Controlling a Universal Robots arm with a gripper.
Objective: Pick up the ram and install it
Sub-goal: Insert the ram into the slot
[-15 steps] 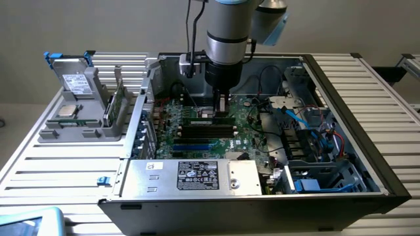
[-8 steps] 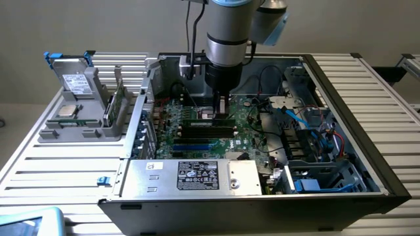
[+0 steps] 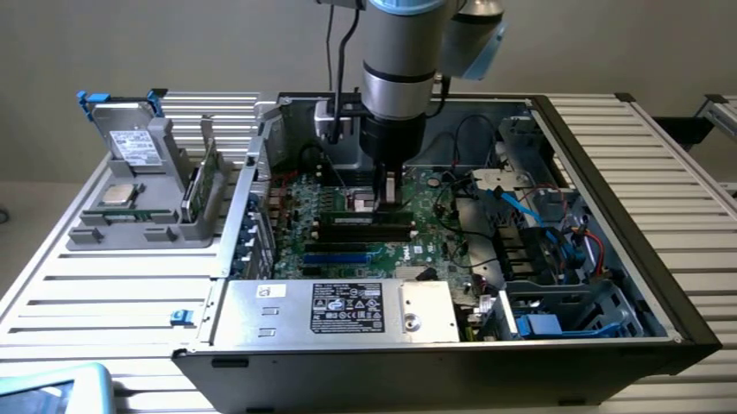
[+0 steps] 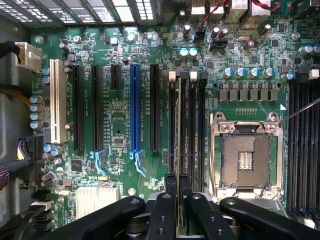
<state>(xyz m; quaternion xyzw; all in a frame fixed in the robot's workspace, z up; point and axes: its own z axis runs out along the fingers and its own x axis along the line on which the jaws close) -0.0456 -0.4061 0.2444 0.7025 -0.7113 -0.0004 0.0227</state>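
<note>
Toward the exterior view's left edge of the table [image 3: 103, 293], your grey holder [image 3: 138, 226] carried a square silver processor chip [image 3: 119, 193] and a wide green expansion card [image 3: 205, 185] standing on edge. At the table's middle sat the open computer case [image 3: 403, 373], with a silver power supply [image 3: 334, 310] along the wall nearest the exterior camera. Inside, your arm [image 3: 399, 78] reached straight down over the motherboard [image 3: 432, 216], its hand [image 3: 392, 205] clamped on the ram [image 3: 359, 219]. From the wrist, you saw the ram [image 4: 178, 130] edge-on, a thin line leaving the closed fingers [image 4: 170, 187]. It ran along the black memory slots [image 4: 191, 125], between the blue expansion slot [image 4: 135, 110] and the empty processor socket [image 4: 246, 155]. Whether it touched a slot could not be told.
</note>
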